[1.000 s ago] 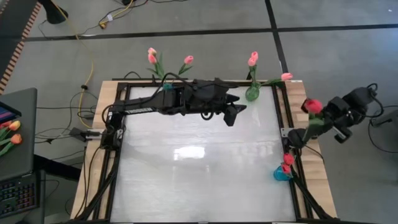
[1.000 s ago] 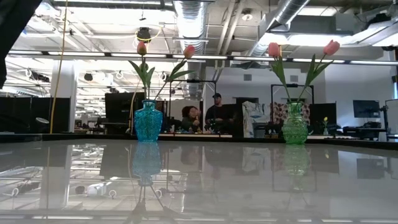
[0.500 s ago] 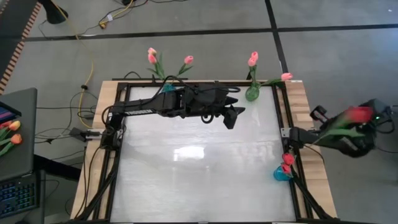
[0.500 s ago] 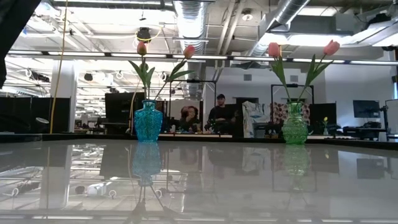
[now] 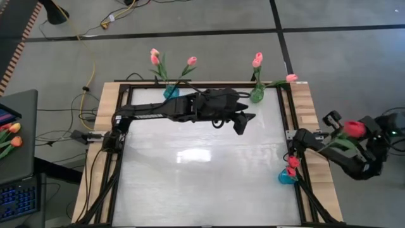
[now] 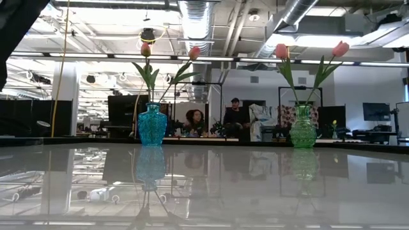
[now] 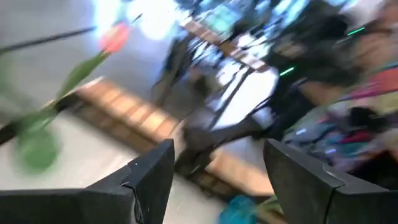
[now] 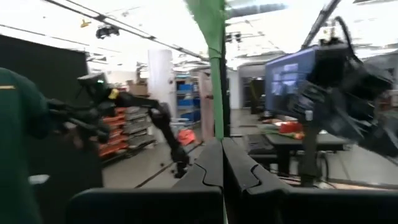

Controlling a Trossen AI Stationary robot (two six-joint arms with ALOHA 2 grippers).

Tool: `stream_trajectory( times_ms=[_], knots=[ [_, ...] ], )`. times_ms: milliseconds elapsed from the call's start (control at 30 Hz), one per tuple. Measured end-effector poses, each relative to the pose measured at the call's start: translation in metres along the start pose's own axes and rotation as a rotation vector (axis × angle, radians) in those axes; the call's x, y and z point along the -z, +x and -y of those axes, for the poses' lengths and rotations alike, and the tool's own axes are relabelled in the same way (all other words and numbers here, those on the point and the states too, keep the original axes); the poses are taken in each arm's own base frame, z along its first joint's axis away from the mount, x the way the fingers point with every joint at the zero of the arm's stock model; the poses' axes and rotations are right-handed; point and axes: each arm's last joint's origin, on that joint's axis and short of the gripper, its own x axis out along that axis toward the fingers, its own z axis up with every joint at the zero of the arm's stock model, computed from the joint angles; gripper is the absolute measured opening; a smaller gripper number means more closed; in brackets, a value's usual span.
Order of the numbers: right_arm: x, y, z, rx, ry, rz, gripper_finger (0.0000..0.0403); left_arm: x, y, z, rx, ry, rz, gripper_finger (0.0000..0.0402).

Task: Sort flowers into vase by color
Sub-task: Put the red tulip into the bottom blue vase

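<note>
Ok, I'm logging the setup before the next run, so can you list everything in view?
Table: one, white top with wooden edges, centre.
Tall blue vase: one, table's far edge, holding three pink tulips.
Green vase: one, far edge, holding three pink tulips.
Small blue vase: one, table's right edge, holding two red tulips.
Orange tulips: two, on the dark desk to the left.
People: two, in the room behind.
Left hand: open, above the table near the green vase.
Right hand: off the table's right side, shut on the stem of a red tulip.
</note>
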Motion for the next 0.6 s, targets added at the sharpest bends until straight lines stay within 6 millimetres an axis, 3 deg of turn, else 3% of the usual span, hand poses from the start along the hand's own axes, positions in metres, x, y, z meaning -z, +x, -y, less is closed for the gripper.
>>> stream_trajectory(
  times_ms=[200, 367, 500, 600],
  knots=[
    [0.006, 0.003, 0.011, 0.131, 0.028, 0.019, 0.0016, -0.013, -0.001, 0.039, 0.279, 0.093, 0.305, 0.0233],
    [0.012, 0.005, 0.020, 0.214, 0.050, 0.029, 0.0016, 0.025, 0.030, 0.056, 0.307, 0.126, 0.391, 0.0233],
    [0.013, 0.006, 0.022, 0.225, 0.052, 0.031, 0.0016, 0.058, 0.062, 0.056, 0.361, 0.076, 0.484, 0.0233],
    [0.014, 0.006, 0.023, 0.249, 0.059, 0.030, 0.0016, 0.072, 0.077, 0.054, 0.373, 0.039, 0.565, 0.0233]
  ],
)
